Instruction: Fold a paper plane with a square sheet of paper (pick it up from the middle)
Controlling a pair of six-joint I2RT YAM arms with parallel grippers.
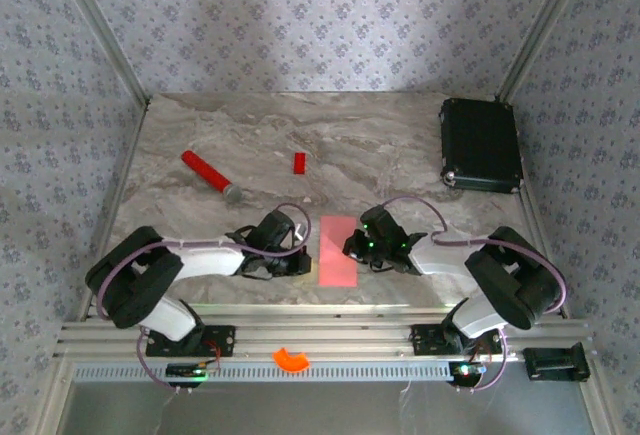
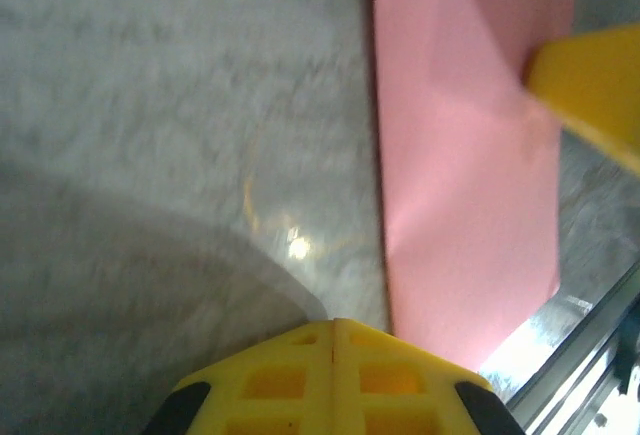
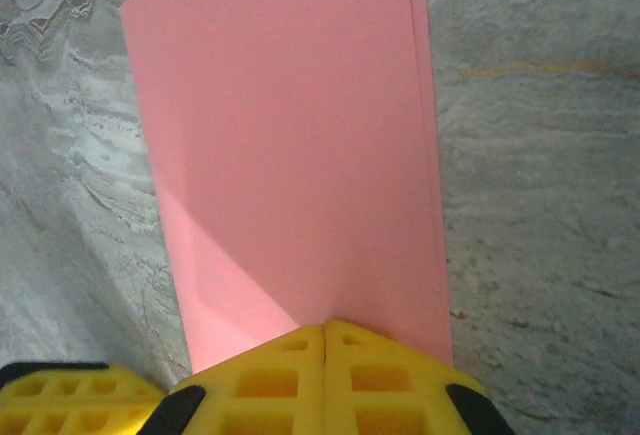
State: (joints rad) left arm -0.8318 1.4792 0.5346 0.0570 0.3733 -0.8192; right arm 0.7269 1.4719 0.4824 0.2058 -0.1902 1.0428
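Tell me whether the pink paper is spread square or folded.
Folded: the square sheet of paper lies as a narrow rectangle, and the right wrist view shows two stacked edges along one side.

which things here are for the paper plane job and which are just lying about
For the job: pink paper, folded narrow.
Lying about: red stick with grey tip, small red block, black case, orange piece.

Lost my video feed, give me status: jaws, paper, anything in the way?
Both jaws shut: left gripper beside the paper, right gripper at its edge. Paper folded, flat on table. Nothing blocking.
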